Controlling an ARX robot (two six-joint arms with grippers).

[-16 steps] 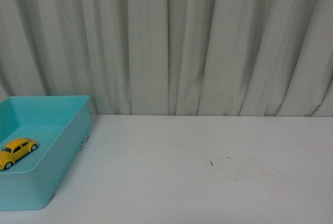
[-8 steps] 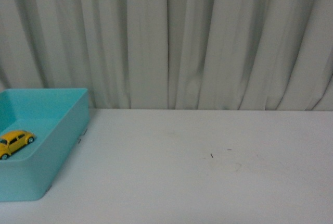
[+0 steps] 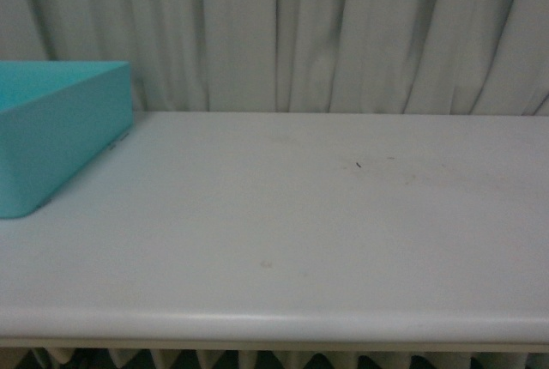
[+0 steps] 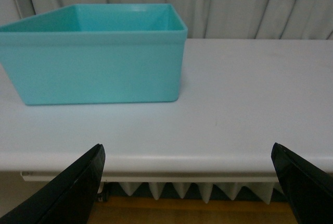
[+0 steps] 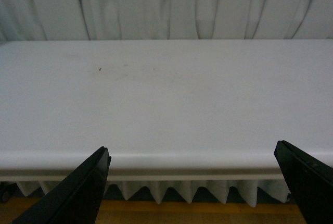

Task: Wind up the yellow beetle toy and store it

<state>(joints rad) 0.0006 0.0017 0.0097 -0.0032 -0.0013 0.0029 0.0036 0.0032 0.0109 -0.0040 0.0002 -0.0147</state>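
Observation:
The yellow beetle toy is hidden from every view now, out of sight behind the walls of the turquoise bin (image 3: 51, 146). The bin stands at the table's left and also shows in the left wrist view (image 4: 99, 62), where only its outer wall and the top of its inside show. My left gripper (image 4: 192, 193) is open and empty, held low in front of the table's front edge, facing the bin. My right gripper (image 5: 195, 193) is open and empty, also low before the front edge. Neither arm shows in the front view.
A white table (image 3: 300, 214) has a rounded front edge (image 3: 274, 328), with a scalloped white trim (image 4: 192, 190) hanging under it. A pleated grey curtain (image 3: 343, 34) hangs right behind the table. A small dark speck (image 3: 358, 164) lies on the tabletop.
The front view has dropped lower and tilted, so the table's front edge now shows. The yellow beetle toy, seen inside the bin before, is now hidden by the bin's wall.

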